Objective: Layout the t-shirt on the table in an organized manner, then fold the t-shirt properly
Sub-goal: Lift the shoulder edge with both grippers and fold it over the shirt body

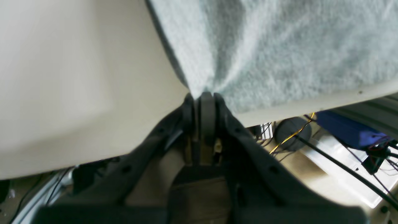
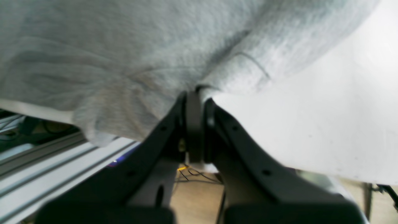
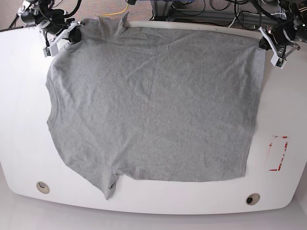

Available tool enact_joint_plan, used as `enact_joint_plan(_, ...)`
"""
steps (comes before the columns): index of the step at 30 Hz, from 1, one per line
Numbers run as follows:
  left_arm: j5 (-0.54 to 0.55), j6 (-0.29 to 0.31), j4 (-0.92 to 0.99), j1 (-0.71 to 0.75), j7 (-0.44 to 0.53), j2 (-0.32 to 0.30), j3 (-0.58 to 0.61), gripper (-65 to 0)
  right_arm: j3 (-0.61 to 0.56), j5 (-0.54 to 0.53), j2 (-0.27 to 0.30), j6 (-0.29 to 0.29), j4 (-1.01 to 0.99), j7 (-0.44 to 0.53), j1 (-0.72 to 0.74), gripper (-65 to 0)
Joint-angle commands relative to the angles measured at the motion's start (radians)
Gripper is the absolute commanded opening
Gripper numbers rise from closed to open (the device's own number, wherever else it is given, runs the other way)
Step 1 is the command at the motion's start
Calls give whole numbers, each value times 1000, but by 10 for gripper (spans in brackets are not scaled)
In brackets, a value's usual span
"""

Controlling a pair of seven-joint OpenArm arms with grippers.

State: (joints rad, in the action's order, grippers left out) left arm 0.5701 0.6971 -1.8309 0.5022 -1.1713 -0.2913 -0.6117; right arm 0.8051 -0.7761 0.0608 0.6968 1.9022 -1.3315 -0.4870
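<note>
Base view: the table (image 3: 19,120) is covered across its middle by the t-shirt (image 3: 153,105), spread flat. Its far corners are pinched by the closed right gripper (image 3: 72,36) and the closed left gripper (image 3: 266,44).

Left pincer (image 1: 203,96) is closed, its dark jaws pinching a corner of the grey t-shirt (image 1: 279,53) at the tabletop (image 1: 77,87) edge. Fabric fans out from the pinch point, up and to the right, with creases radiating from it; the cloth lies on the white surface. Beyond the edge, lower right, a blue block (image 1: 348,129), a dark round part (image 1: 292,133) and black cables (image 1: 342,166) are visible, out of focus
</note>
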Motion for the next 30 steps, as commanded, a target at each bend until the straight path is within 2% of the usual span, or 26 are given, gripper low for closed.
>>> enact_joint_plan(1, 8, 1, -33, -23, -17, -15, -32, -650, 6, -85, 14, 1, 23, 11, -14, -650)
enact_joint_plan(5, 8, 1, -53, -63, -52, -15, -49, -649, 7, -167, 53, 1, 21, 11, -14, -650)
enact_joint_plan(13, 1, 1, -56, -162, -115, -15, -49, -649, 33, -288, 95, 1, 16, 11, 29, -650)
enact_joint_plan(23, 1, 1, -49, -259, -143, -15, -43, -646, 33, -289, 135, 1, -69, 11, 127, -650)
enact_joint_plan(30, -2, 1, -45, -379, -160, -15, 25, -646, 32, -289, 159, 1, -177, 11, 199, -650)
